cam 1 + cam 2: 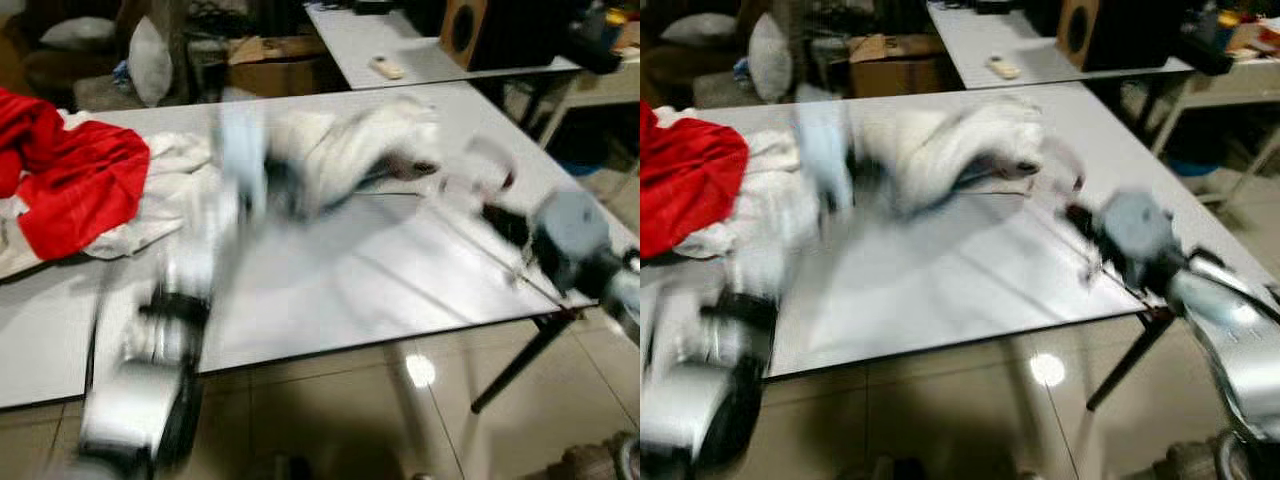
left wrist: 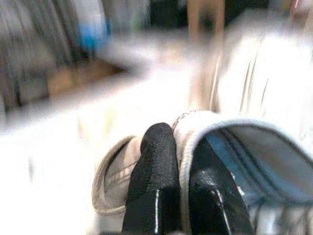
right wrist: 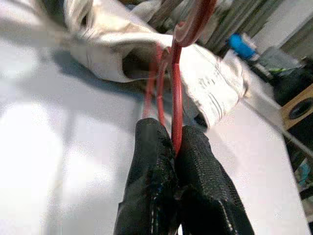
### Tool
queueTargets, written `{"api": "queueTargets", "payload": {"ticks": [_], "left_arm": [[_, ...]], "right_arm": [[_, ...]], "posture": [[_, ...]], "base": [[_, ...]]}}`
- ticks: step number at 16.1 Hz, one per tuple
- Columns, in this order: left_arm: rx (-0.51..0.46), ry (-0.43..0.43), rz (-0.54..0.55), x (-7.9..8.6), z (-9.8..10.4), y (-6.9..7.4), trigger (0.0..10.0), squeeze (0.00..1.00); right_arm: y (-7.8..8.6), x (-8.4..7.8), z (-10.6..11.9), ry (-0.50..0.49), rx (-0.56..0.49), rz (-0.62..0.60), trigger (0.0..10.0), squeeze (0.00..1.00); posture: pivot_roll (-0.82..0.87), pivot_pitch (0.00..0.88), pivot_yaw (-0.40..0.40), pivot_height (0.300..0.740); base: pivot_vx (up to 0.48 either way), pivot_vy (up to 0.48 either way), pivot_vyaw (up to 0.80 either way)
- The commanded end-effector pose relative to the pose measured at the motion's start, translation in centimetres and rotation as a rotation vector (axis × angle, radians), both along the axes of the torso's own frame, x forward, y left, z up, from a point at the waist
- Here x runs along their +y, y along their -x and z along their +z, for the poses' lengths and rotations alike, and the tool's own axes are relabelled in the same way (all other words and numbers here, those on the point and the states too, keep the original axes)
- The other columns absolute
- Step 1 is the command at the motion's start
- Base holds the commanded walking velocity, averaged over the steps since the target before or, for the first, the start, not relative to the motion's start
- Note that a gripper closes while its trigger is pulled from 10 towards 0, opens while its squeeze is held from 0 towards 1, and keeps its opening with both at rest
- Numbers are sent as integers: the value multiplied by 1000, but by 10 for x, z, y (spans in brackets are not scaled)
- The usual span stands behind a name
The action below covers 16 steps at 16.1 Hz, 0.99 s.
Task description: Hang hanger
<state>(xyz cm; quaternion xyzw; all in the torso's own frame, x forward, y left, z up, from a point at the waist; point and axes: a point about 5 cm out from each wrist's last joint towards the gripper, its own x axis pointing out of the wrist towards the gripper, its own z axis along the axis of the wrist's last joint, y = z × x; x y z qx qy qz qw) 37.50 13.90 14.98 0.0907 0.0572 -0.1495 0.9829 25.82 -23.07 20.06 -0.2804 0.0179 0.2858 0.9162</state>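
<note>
Right gripper (image 3: 171, 142) clamped on red hanger (image 3: 177, 83), hook beyond its fingertips, ready for hanging. Left gripper (image 2: 182, 147) pinches white garment (image 2: 195, 129) hem, moving it quickly.

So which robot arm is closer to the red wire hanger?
Right. The right tool is shut on the red wire hanger, pinching its wire. The left tool is away to the hanger's left, shut on the edge of the white cloth garment.

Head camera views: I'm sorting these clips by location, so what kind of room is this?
Probably a cluttered home workroom or storage room: grey folding tables piled with laundry such as a red garment, a cardboard box, and a wooden speaker.
</note>
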Motion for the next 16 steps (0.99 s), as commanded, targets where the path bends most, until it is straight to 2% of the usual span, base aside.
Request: {"api": "queueTargets", "payload": {"ticks": [1,3,4,5,6,7,9,11,12,13,14,15,16], "left_arm": [[-26,-73,17,2,11,-2,10000,0],[143,-203,-52,18,-15,11,10000,0],[177,-284,-92,25,-24,16,10000,0],[178,-313,-94,27,-26,18,10000,0],[170,-294,-110,28,-24,18,10000,0],[156,-265,-97,26,-20,17,10000,976],[134,-239,-109,20,-15,15,10000,1000],[122,-229,-93,17,-15,14,10000,1000],[92,-177,-70,13,-10,11,10000,1000],[63,-92,-64,8,-3,9,10000,1000],[9,34,-52,2,11,5,10000,1000],[-4,60,-51,1,15,4,10000,1000],[-11,65,-64,-1,18,4,10000,1000]], "right_arm": [[6,-3,14,9,-26,31,10000,0],[18,-10,21,49,34,94,10000,0],[23,-13,24,68,64,120,10000,0],[26,-15,26,81,86,134,10000,0],[35,-19,29,118,159,171,10000,0],[43,-23,32,152,214,201,10000,0],[56,-33,52,180,268,233,10000,0],[60,-39,61,205,282,224,10000,0],[58,-47,61,279,289,158,10000,0],[53,-52,60,279,277,94,10000,0],[49,-54,59,254,263,55,10000,0],[49,-53,58,246,263,59,10000,0],[54,-47,59,214,271,120,10000,0]], "posture": [[-182,35,86,740],[-181,35,90,740],[-179,35,89,740],[-179,35,89,740],[-178,34,88,740],[-177,32,86,740],[-179,29,87,740],[-188,30,88,740],[-191,31,88,740],[-194,31,89,740],[-192,31,89,740],[-192,30,89,740],[-190,28,89,740]], "base": [[0,0,0],[0,0,0],[0,0,0],[0,0,0],[0,0,0],[0,0,0],[0,0,0],[0,0,0],[0,0,0],[0,0,0],[0,0,0],[0,0,0],[0,0,0]]}}
